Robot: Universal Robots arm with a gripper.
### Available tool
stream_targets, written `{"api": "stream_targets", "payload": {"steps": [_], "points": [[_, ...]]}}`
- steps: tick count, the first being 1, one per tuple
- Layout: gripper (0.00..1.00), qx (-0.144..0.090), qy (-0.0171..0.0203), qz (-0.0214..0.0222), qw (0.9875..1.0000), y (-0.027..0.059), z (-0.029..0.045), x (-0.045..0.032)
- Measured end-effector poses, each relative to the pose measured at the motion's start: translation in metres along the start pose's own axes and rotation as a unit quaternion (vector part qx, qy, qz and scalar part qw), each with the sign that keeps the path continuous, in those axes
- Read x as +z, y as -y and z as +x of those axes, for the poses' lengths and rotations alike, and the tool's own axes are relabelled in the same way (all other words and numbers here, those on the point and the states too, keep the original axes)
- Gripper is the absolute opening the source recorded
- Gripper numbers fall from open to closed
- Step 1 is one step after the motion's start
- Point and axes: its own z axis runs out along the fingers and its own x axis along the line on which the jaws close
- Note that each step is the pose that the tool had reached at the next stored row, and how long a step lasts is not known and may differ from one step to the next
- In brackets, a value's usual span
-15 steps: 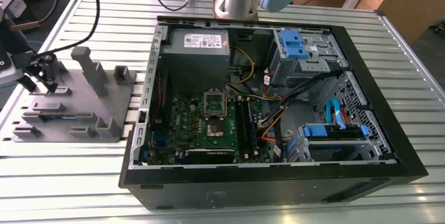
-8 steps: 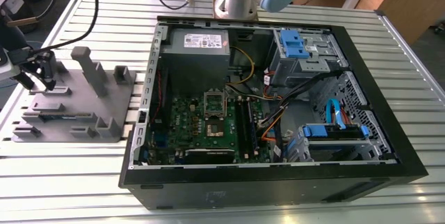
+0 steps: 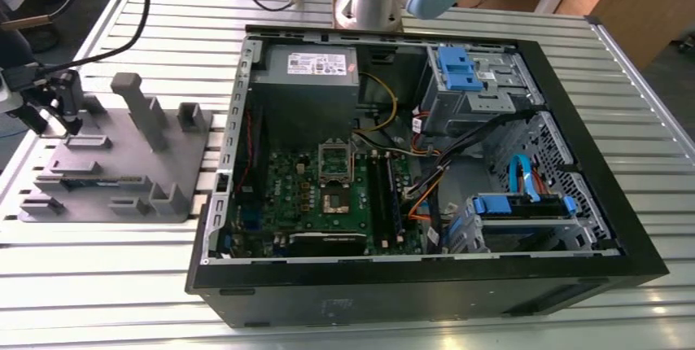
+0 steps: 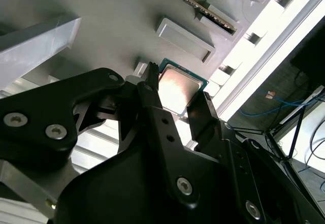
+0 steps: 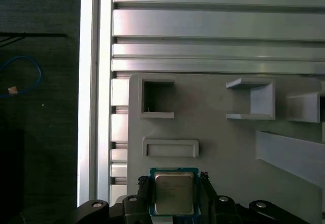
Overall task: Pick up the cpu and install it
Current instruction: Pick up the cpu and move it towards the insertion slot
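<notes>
cpu [image 5: 173, 193]: small flat square chip, shiny silver-grey metal top, thin pale-green rim. It is held between my fingertips above the edge of the big grey plastic tray with upright blocks [image 5: 218, 148], just beside a shallow rectangular raised frame on the tray.

My end effector [image 5: 173, 179] is closed on the chip. One black finger [image 5: 144, 187] sits on each side of the chip, against its edges. In the first wrist view the fingers touch the chip on both sides, so I'm pinching it. The chip is lifted.

The second wrist view agrees: cpu [image 4: 179, 89] is held between the tips of my end effector [image 4: 176, 83].

In the exterior view my end effector [image 3: 60, 118] hangs over the tray [image 3: 185, 150] at its side on the exterior view's left. The tray sits on the ribbed aluminium worktop [image 3: 109, 285].

The open black computer case [image 3: 434, 293] lies beside the tray on the exterior view's right. The green motherboard [image 3: 293, 187] is visible inside, well apart from the chip.
</notes>
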Motion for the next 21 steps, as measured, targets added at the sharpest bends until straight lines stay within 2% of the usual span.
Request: {"api": "stream_targets", "payload": {"steps": [5,11,21], "points": [[0.47,0.000,0.0000,0.0000,1.0000,-0.0002,-0.0001,-0.0060],[0.47,0.000,0.0000,0.0000,1.0000,-0.0002,-0.0001,-0.0065],[0.47,0.000,0.0001,0.0000,1.0000,-0.0004,-0.0002,-0.0118]]}}
